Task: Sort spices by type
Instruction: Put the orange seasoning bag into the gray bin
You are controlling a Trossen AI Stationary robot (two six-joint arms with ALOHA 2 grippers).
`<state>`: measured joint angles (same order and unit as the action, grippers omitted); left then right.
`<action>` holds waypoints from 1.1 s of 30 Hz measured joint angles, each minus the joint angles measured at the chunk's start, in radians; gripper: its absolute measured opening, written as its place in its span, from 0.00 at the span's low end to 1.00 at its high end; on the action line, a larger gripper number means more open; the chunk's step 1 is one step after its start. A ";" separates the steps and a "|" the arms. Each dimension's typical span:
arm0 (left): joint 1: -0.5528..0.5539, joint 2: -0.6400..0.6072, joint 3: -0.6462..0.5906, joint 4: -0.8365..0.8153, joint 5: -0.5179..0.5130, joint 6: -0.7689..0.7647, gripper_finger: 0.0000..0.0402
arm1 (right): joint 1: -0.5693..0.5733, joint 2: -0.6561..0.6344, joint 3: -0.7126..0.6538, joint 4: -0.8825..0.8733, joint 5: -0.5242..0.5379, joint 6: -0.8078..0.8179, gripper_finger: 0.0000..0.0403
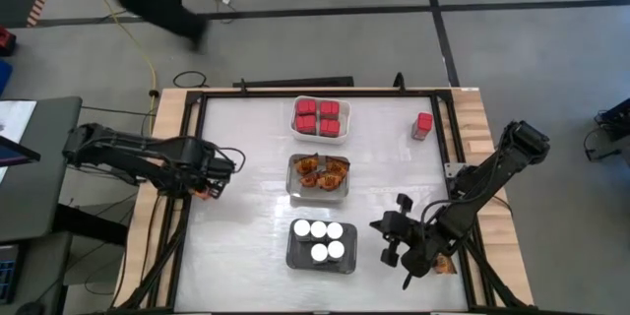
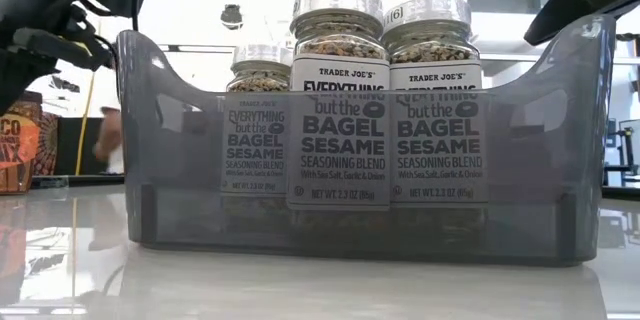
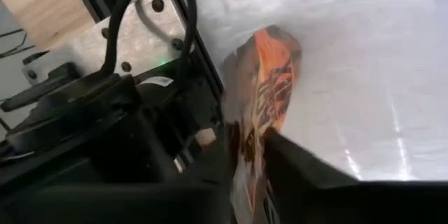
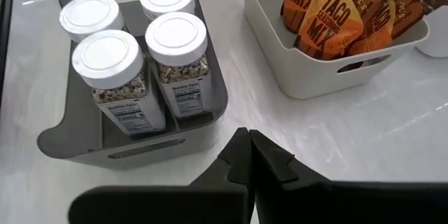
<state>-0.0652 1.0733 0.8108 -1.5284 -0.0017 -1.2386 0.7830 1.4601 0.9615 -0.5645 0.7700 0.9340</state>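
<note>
An orange taco mix packet [image 3: 269, 98] is pinched between the fingers of the left gripper [image 1: 210, 185] at the table's left edge. The right gripper [image 4: 248, 155] is squeezed together with nothing in it, near the grey tray [image 4: 63, 143] where 5 white-lidded jars [image 4: 175, 38] are kept.

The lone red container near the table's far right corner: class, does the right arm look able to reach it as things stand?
Probably yes. The red container stands alone on bare table on that arm's side, nothing around it, and the right tool is shut and empty.
</note>
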 joint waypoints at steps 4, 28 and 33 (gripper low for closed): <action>-0.015 0.000 0.008 0.031 -0.006 0.045 0.02 | 0.000 0.000 0.000 -0.011 0.000 0.000 0.07; -0.016 0.542 1.145 -0.040 -0.187 0.641 0.00 | 0.000 0.000 0.000 -0.012 -0.001 0.001 0.07; -0.021 0.683 1.343 -0.041 -0.185 0.782 0.00 | 0.000 0.000 0.000 -0.010 -0.001 0.001 0.07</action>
<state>-0.0866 1.7559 2.1539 -1.5698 -0.1862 -0.4569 0.7830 1.4601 0.9615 -0.5746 0.7692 0.9348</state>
